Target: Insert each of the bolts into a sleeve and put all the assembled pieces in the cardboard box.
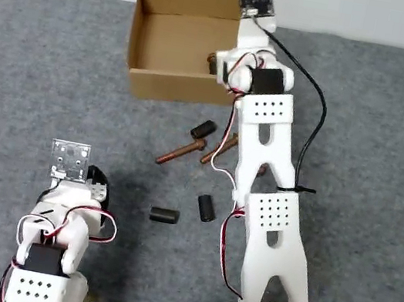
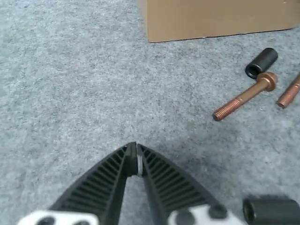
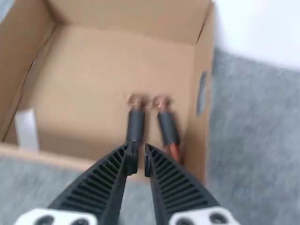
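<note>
**Right gripper above the box, left one shut over the carpet**

The right gripper (image 3: 137, 154) hangs above the cardboard box (image 1: 174, 87), close to its right wall. Its fingers are shut on nothing above the near end of an assembled piece (image 3: 136, 119), a bolt in a black sleeve. The fingertips cover that end. A second assembled piece (image 3: 167, 127) lies just beside it on the box floor, parallel, with both copper heads toward the far wall. In the high view the arm hides these two pieces almost fully.

The left gripper (image 2: 136, 157) is over the grey carpet (image 1: 40, 91), well apart from the box, its fingers pressed together on nothing.

Between the arms lie a loose bolt (image 1: 181, 151) and a second loose bolt (image 1: 220, 148), whose far end runs under the right arm. A sleeve (image 1: 203, 129) lies near the bolt heads. A second sleeve (image 1: 206, 208) and a third sleeve (image 1: 164, 215) lie below the bolts in the high view.
</note>
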